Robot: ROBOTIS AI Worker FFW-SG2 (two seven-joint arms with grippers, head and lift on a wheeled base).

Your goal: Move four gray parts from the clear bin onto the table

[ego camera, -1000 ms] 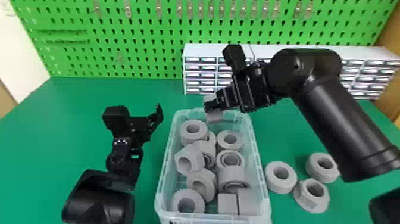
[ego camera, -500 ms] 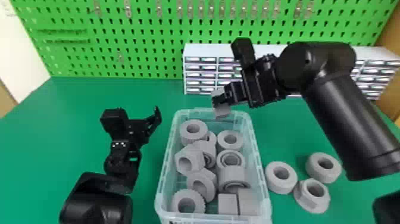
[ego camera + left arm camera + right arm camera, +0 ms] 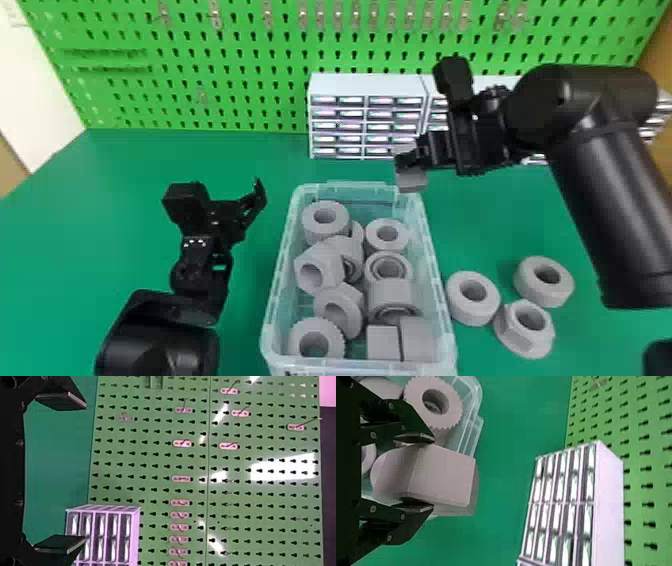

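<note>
I'm holding a gray hex-sided part point(image 3: 412, 181) above the far right corner of the clear bin point(image 3: 446, 327), my right gripper point(image 3: 410, 161) clamping its two fingers on opposite sides of it. Inside the bin, a jumble of gray parts is resting, among them a toothed ring point(image 3: 336, 340) near the front left corner and a hex nut point(image 3: 325, 252) by the left wall. On the green table point(image 3: 505, 225), right of the bin, two plain rings point(image 3: 472, 315) point(image 3: 562, 295) and a flanged hex nut point(image 3: 515, 335) are sitting close together. My left gripper point(image 3: 254, 200) is hovering left of the bin, its fingers standing apart with nothing between them. Beyond the bin, a drawer cabinet point(image 3: 370, 85) is standing before a green pegboard point(image 3: 250, 70).
</note>
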